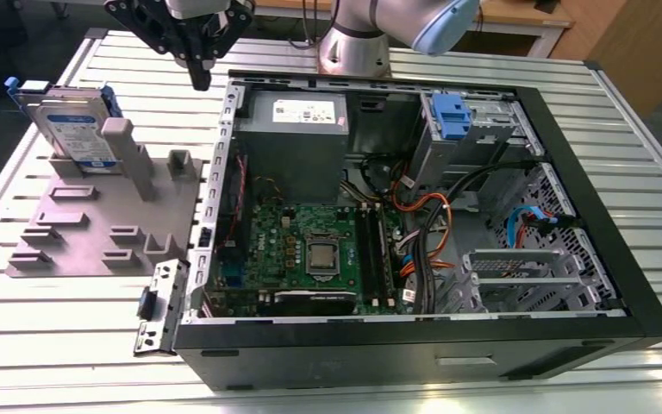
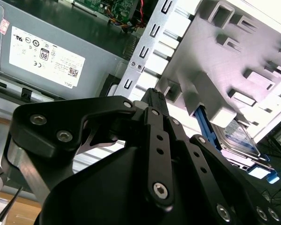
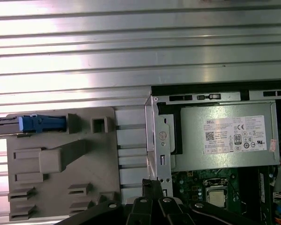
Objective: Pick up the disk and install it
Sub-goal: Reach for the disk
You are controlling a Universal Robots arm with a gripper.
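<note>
End effector: the end effector (image 1: 201, 79) hangs fingers-down, clenched on nothing, above the worktop (image 1: 66, 345) just outside the rear corner of the computer case (image 1: 423, 341).
Disk: the disk (image 1: 76, 129) stands upright on its edge in the grey fixture (image 1: 90, 233), at about 8 o'clock of the end effector in the exterior view, and nothing grips it.
Task state: by my reading, the pick-up is not yet made.
Risk, fingers: coming down clenched, the fingers would likely hit the disk's top edge instead of straddling it.
Risk, fixture: a grey post (image 1: 121, 147) stands touching or just beside the disk at its 4 o'clock, so an off-centre approach could catch it or tip the disk.
Risk, case: the case's metal wall lies at 5 o'clock of the end effector, so a low sideways move could strike it.
Risk, install: the drive bay (image 1: 486, 129) sits at 3 o'clock, with cables (image 1: 423, 207) below it that could snag.
</note>
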